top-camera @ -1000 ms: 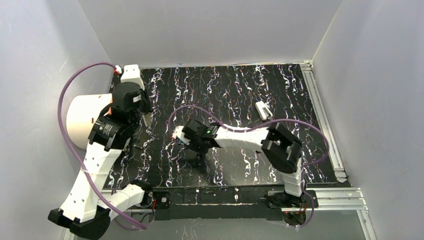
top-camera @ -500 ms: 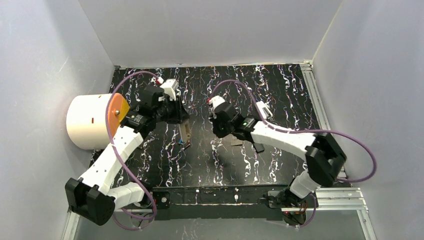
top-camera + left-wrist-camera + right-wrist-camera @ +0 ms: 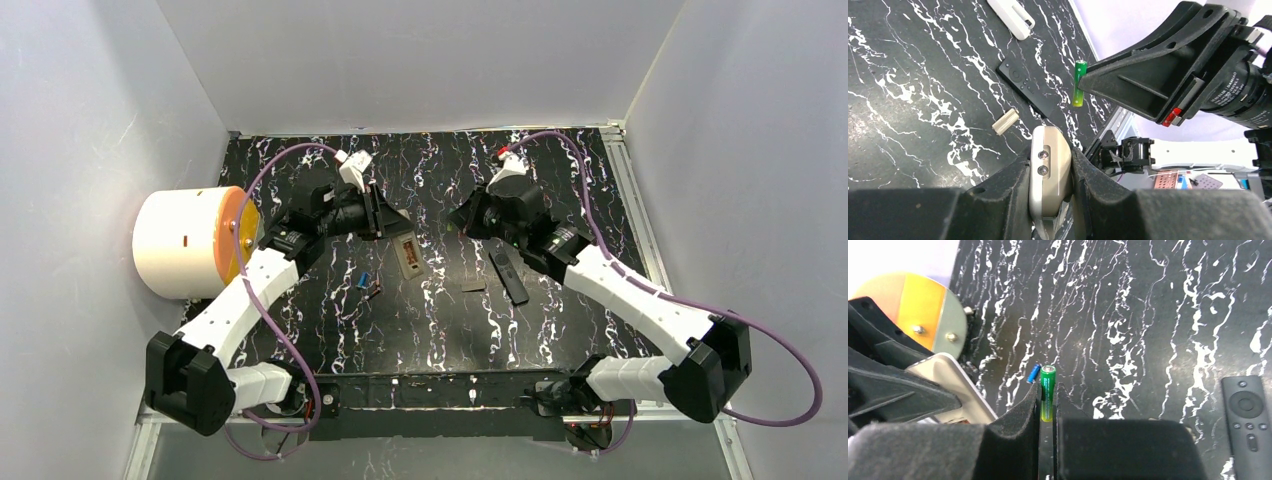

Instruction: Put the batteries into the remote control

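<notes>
My left gripper (image 3: pixel 388 222) is shut on a silver remote control (image 3: pixel 409 254), held above the mat with its open battery bay facing up; in the left wrist view the remote (image 3: pixel 1049 172) sits squeezed between the jaws. My right gripper (image 3: pixel 462 222) is shut on a green battery (image 3: pixel 1048 392), which stands upright between its fingers and hangs a short way right of the remote. That green battery (image 3: pixel 1078 82) also shows in the left wrist view. A blue battery (image 3: pixel 364 282) and a dark one (image 3: pixel 376 291) lie on the mat below the remote.
A black remote (image 3: pixel 508 276) lies right of centre, with a small beige cover (image 3: pixel 474 287) beside it. A white two-pronged piece (image 3: pixel 1010 17) lies farther back. A big white cylinder with an orange face (image 3: pixel 185 243) stands at the left wall.
The left arm has carried the silver remote rightward toward the middle. The right arm has swung up and back, and slightly to the right, with the green battery in its fingers.
</notes>
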